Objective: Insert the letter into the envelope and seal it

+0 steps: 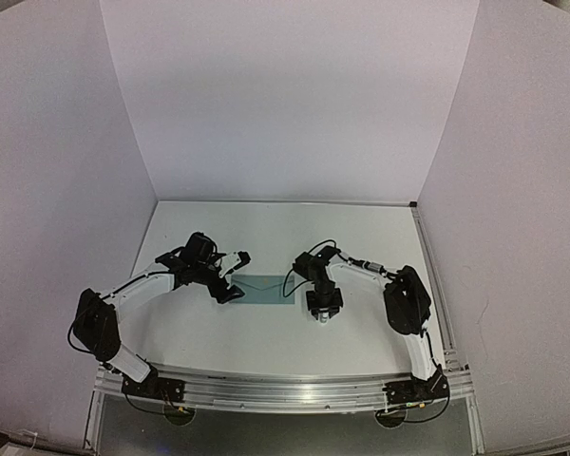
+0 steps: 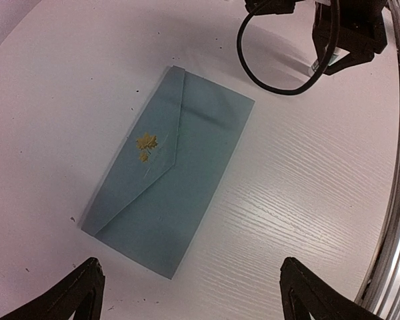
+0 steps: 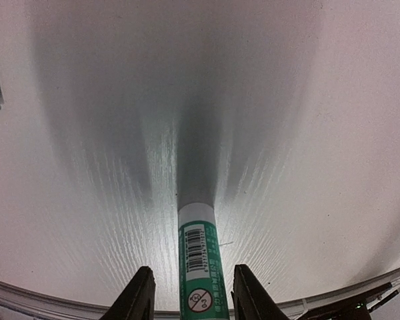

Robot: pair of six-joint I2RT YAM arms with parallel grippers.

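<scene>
The teal envelope lies flat on the table between the arms. In the left wrist view the envelope has its triangular flap folded down, with a small gold leaf mark near the flap's tip. The tan letter is not in view. My left gripper is open and empty, just above the envelope's near end. My right gripper stands over a green and white glue stick upright on the table. Its fingers flank the stick with a gap on each side.
The right gripper stands just right of the envelope's right end, and it also shows with its black cable at the top of the left wrist view. The table's metal front rail runs some way in front of it. White walls enclose the table.
</scene>
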